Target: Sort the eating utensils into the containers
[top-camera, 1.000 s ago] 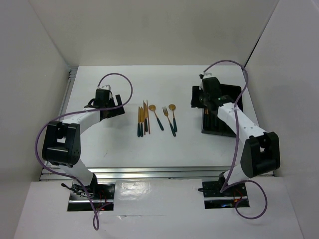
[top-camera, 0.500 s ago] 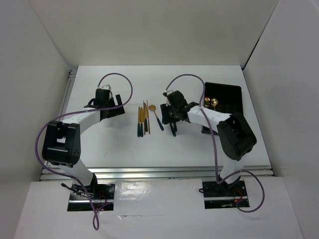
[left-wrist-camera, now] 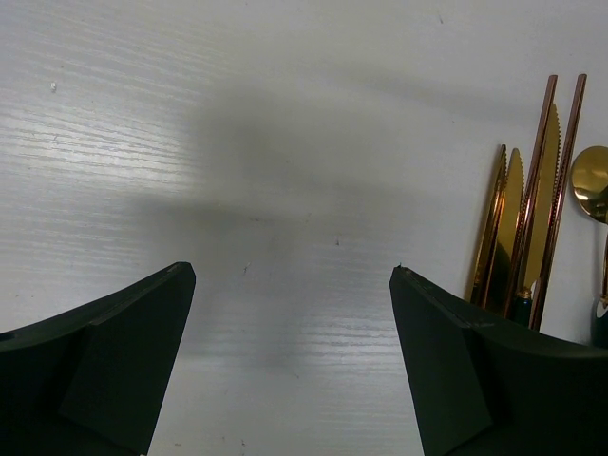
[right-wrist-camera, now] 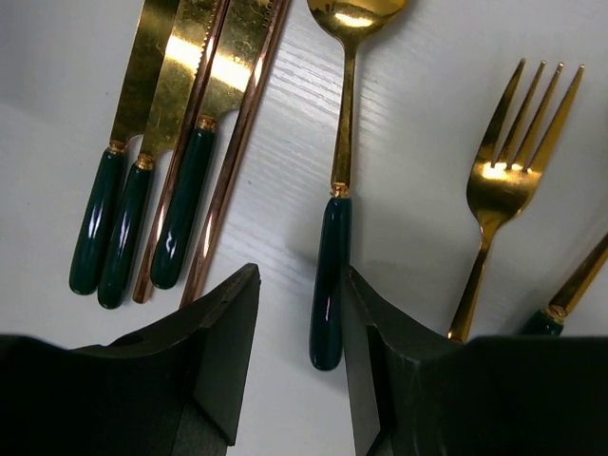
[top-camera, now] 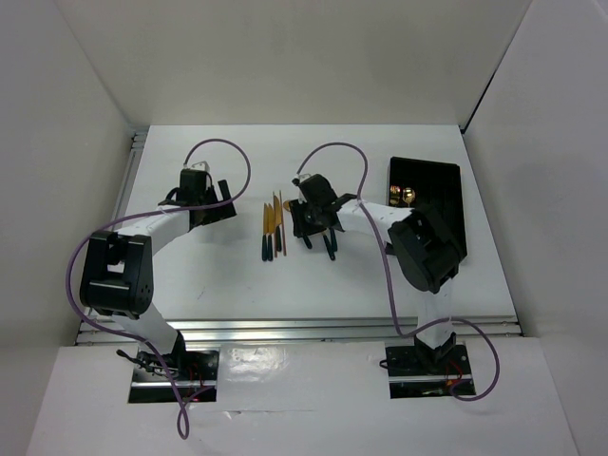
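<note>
**Right tool astride spoon handle: off-centre pinch likely**

Right tool (right-wrist-camera: 299,285): jaws part open and holding nothing. The two fingers stand either side of the teal handle of a spoon (right-wrist-camera: 331,256) lying flat on the surface (top-camera: 218,275). The handle is not centred in the gap. It lies close against the finger on the fork side, with clear space on the knife side.

Risks, judged from here:
- Closing will probably shove the handle sideways before both fingers bear on it. The handle looks glossy and rounded, so it could roll or slip out.
- The fingers sit near the handle's tail end. With the gold bowl far out ahead, the spoon may droop or pivot once lifted.
- A copper stick (right-wrist-camera: 233,161) lies just beside the knife-side finger, with the row of knives (right-wrist-camera: 171,142) beside it. A low finger could drag it or disturb that row.
- The fork (right-wrist-camera: 503,180) is near the other finger, but apart from it.

Left tool (left-wrist-camera: 293,275): jaws wide and empty, over bare surface, with the knives near one finger. It is well apart from the right arm, so I expect no clash.

The tray (top-camera: 442,190) sits at the right, well apart from the spoon, with gold heads showing at its far end. A loose grip could drop the spoon on the way there.
</note>
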{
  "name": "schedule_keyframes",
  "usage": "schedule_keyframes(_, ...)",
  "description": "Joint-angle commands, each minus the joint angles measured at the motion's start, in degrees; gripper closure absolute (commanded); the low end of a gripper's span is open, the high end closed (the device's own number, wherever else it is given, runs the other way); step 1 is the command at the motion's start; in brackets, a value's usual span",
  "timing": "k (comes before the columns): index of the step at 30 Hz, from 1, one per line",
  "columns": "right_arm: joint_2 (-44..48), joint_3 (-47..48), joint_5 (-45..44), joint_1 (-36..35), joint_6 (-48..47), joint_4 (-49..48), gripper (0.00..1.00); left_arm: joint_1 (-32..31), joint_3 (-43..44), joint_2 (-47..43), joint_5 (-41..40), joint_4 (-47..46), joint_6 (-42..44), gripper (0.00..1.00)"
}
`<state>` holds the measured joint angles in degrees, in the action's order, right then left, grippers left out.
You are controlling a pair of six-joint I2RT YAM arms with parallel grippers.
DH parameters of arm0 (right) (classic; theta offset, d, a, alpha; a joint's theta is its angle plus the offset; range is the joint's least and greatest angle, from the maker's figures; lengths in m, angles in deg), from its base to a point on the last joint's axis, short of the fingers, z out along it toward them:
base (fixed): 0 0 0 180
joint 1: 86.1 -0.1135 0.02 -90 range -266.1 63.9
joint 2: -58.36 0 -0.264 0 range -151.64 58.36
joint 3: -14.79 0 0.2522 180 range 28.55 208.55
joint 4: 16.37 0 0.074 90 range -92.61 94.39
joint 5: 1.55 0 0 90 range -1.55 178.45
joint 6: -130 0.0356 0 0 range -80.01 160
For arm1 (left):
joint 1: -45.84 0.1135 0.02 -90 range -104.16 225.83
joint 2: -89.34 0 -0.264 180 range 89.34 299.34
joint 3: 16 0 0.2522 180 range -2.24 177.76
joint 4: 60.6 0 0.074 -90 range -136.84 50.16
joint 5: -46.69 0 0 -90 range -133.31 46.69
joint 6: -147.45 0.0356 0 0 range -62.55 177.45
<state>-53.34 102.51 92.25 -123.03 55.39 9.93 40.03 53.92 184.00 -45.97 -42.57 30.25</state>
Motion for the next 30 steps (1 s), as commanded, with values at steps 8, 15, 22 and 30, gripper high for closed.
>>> schedule_keyframes(8,-3.61,5.06,-3.62,-0.51,-0.90,0.12,0.53,0.27,1.58,0.45,-0.07,-1.20,0.04,0.01)
schedule_keyframes(15,-5.90,6.20,-4.14,-0.51,-0.90,0.65,0.60,0.27,1.58,0.45,-0.07,-0.67,0.04,0.01)
schedule_keyframes(22,-6.52,6.20,-4.67,-0.51,-0.90,1.79,0.77,0.27,1.58,0.45,-0.60,-0.67,0.04,0.01)
schedule_keyframes(30,-3.18,7.43,-15.11,-0.51,-0.90,7.58,0.86,0.27,2.10,0.45,-0.60,-0.15,0.57,0.01)
